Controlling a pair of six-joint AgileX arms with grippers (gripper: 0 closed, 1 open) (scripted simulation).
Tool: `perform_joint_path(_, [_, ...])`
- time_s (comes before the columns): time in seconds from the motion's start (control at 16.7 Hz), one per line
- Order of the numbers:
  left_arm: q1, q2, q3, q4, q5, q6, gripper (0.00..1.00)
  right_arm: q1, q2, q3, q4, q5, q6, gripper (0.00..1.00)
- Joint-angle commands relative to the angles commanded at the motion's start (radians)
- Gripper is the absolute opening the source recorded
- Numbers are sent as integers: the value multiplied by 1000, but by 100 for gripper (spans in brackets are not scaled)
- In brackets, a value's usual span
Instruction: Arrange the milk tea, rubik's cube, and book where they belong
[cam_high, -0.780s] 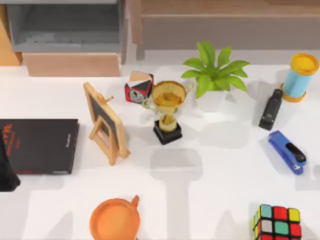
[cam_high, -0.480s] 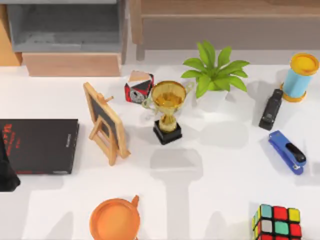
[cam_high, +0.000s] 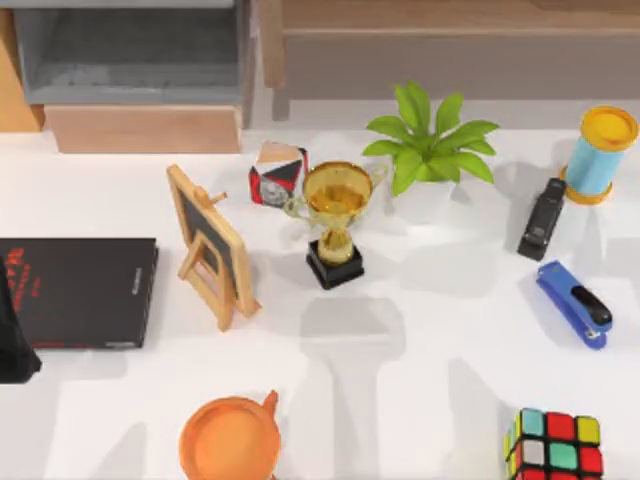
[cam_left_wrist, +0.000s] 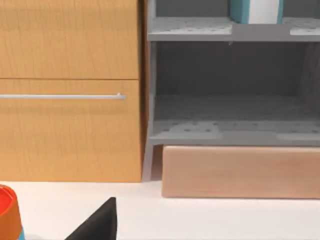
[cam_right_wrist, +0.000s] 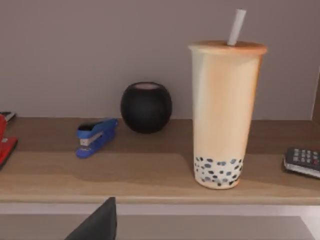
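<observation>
The rubik's cube (cam_high: 553, 446) sits at the table's front right edge, with nothing touching it. The milk tea (cam_right_wrist: 226, 114), a tall cup with a straw and dark pearls, stands upright on a wooden shelf (cam_right_wrist: 125, 175) in the right wrist view, just ahead of my right gripper and apart from it. In the left wrist view the lower end of a teal and white thing, apparently the book (cam_left_wrist: 239, 11), stands on the upper grey shelf (cam_left_wrist: 190, 29). A dark part of my left arm (cam_high: 14, 345) shows at the table's left edge, beside a thin black book (cam_high: 80, 292).
A small easel blackboard (cam_high: 208, 245), a gold trophy (cam_high: 336, 222), a potted plant (cam_high: 428, 150), an angular red-black-white box (cam_high: 277, 172), two staplers (cam_high: 572, 302), a blue and yellow spool (cam_high: 600, 152) and an orange cup (cam_high: 230, 438) stand on the table. The shelf also bears a black ball-shaped speaker (cam_right_wrist: 146, 106).
No object on the table has moved. A faint shadow left of the rubik's cube has stretched farther up the table.
</observation>
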Motion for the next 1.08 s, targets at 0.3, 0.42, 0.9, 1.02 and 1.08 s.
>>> perform_joint_path(0.3, [0, 0, 0, 0, 0, 0, 100, -36, 515, 263, 218, -34, 2, 100])
perform_joint_path(0.42, [0, 0, 0, 0, 0, 0, 100, -49, 702, 358, 296, -46, 3, 100])
perform_joint_path(0.9, [0, 0, 0, 0, 0, 0, 100, -81, 1097, 574, 475, -69, 7, 100])
perform_joint_path(1.02, [0, 0, 0, 0, 0, 0, 100, -81, 1100, 575, 477, -69, 7, 100])
perform_joint_path(1.08, [0, 0, 0, 0, 0, 0, 100, -81, 1100, 575, 477, -69, 7, 100])
